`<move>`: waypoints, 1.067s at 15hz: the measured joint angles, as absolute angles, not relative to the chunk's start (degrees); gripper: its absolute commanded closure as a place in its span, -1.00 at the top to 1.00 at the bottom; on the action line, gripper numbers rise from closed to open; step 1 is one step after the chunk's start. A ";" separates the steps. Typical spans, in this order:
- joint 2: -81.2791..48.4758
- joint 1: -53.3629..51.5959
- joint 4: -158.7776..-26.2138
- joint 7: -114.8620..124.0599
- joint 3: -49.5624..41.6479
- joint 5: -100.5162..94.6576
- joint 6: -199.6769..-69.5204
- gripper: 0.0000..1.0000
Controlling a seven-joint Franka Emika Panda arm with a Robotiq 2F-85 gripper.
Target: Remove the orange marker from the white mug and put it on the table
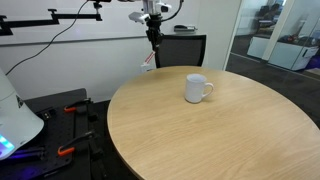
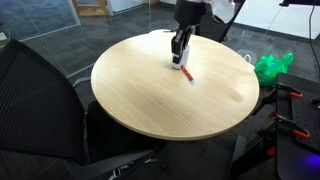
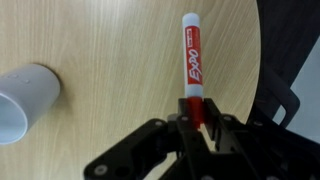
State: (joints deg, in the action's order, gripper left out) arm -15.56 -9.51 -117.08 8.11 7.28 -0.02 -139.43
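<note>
The orange-red marker (image 3: 190, 55) with a white end sticks out from my gripper (image 3: 194, 118), which is shut on its upper end. In both exterior views the gripper (image 1: 153, 40) (image 2: 179, 48) hangs over the round wooden table (image 1: 220, 130) near its edge, and the marker (image 1: 148, 61) (image 2: 185, 70) points down at a slant, well above the tabletop. The white mug (image 1: 197, 89) stands upright near the table's middle, apart from the gripper. It also shows at the left edge of the wrist view (image 3: 25, 100). It is partly hidden in the exterior view from the far side.
A black chair (image 1: 185, 50) stands behind the table by the gripper. Another black chair (image 2: 40, 100) stands at the table's side. A green bag (image 2: 268, 67) and tool stands (image 1: 65, 125) sit on the floor around the table.
</note>
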 measured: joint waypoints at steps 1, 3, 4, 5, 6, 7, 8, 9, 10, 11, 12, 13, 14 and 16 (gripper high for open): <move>-17.38 -9.51 -115.75 8.11 7.43 0.35 -138.37 -0.91; -21.08 -9.51 -112.95 8.10 7.53 1.07 -136.21 -0.91; -22.97 -9.51 -111.45 8.10 7.56 1.33 -134.89 -0.91; -24.86 -9.51 -109.91 8.10 7.56 1.51 -133.51 -0.91; -26.70 -9.49 -108.39 8.10 7.56 1.60 -132.19 -0.91; -28.54 -9.47 -106.82 8.10 7.56 1.65 -130.95 -0.91; -30.35 -9.45 -105.27 8.10 7.55 1.70 -129.75 -0.91; -32.10 -9.44 -103.73 8.11 7.52 1.71 -128.63 -0.91; -33.72 -9.43 -102.27 8.11 7.48 1.74 -127.56 -0.91; -35.30 -9.42 -100.81 8.12 7.46 1.79 -126.49 -0.91; -36.78 -9.41 -99.42 8.16 7.42 1.80 -125.42 -0.91; -38.15 -9.40 -98.10 8.17 7.38 1.85 -124.40 -0.91; -39.44 -9.40 -96.85 8.23 7.33 1.85 -123.44 -0.91; -41.60 -9.41 -94.60 8.33 7.19 1.86 -121.67 -0.91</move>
